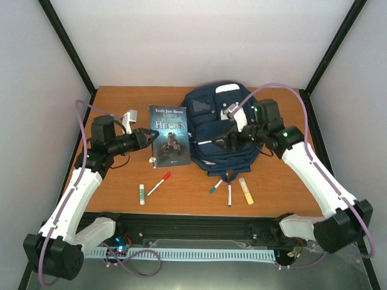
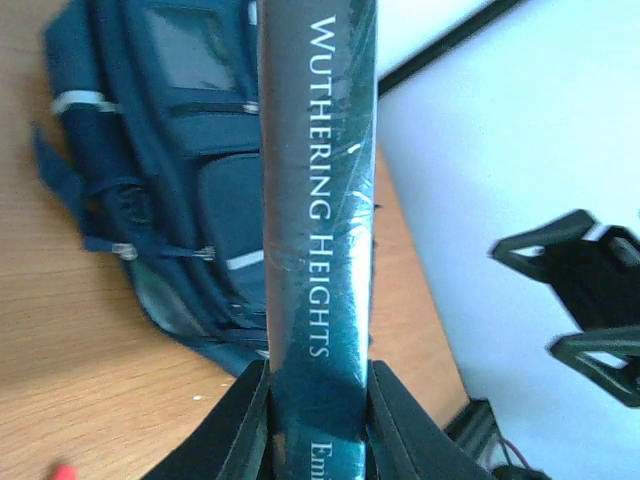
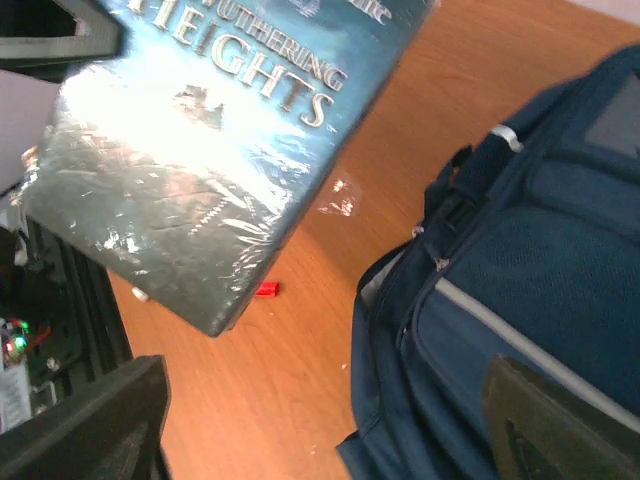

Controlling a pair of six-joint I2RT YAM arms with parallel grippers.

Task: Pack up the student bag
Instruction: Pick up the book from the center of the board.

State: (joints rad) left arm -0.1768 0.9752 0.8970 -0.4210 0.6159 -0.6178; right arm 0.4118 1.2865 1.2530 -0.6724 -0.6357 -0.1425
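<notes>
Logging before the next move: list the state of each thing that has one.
student bag: lying flat, front pockets zipped; main opening unclear.
book: closed, clamped at one edge.
left gripper: shut on book.
right gripper: open, empty, over the student bag.

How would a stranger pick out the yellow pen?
Find the navy student bag right of the book. Three pens lie before its near edge. The yellow pen is rightmost, wider than the teal pen and dark pen beside it.
</notes>
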